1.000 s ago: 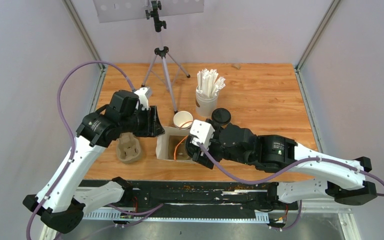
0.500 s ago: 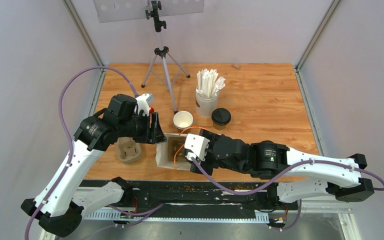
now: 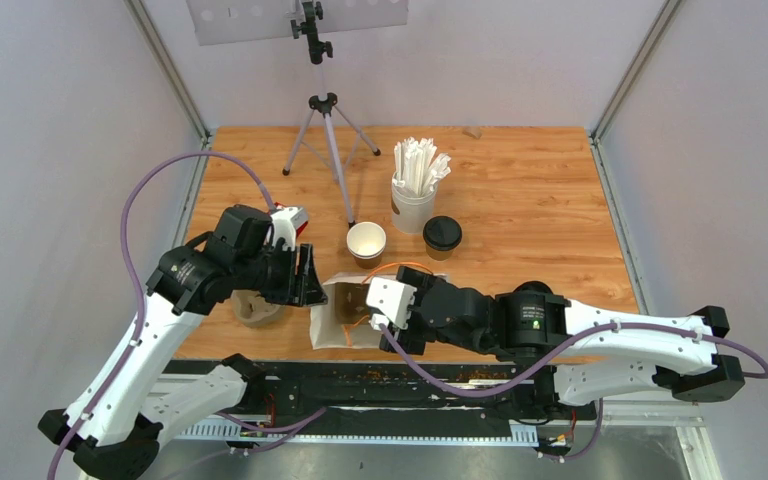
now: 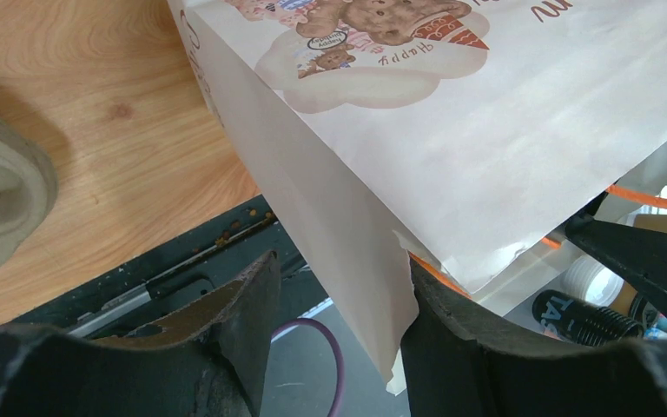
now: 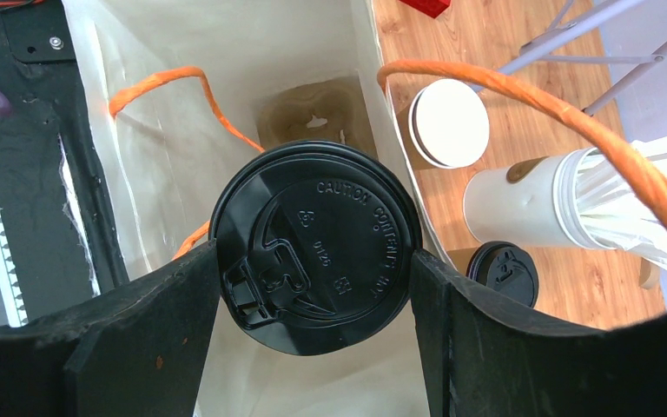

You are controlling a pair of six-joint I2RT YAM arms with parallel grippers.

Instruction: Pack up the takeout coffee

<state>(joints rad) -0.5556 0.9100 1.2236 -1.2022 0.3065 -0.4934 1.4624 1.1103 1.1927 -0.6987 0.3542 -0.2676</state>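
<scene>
A white paper bag [image 3: 328, 330] with orange handles stands open near the table's front edge. My right gripper [image 3: 365, 322] reaches into its mouth, shut on a takeout coffee cup whose black lid [image 5: 315, 258] sits between the fingers above the bag's inside [image 5: 165, 156]. A brown pulp piece [image 5: 317, 122] lies on the bag's bottom. My left gripper [image 3: 305, 285] is open at the bag's left rim. In the left wrist view the bag's wall [image 4: 486, 148] passes between the fingers of the left gripper [image 4: 339, 271], against the right one only. Another lidded coffee cup [image 3: 442, 233] stands behind the bag.
An open, lidless paper cup [image 3: 366, 240] stands just behind the bag. A white cup of wrapped straws [image 3: 412, 190] and a tripod [image 3: 327, 130] stand farther back. A pulp cup carrier [image 3: 253, 312] lies left of the bag, partly under my left arm.
My right gripper has lowered the lidded cup into the bag's mouth. The bag and my left gripper have shifted toward the near edge.
</scene>
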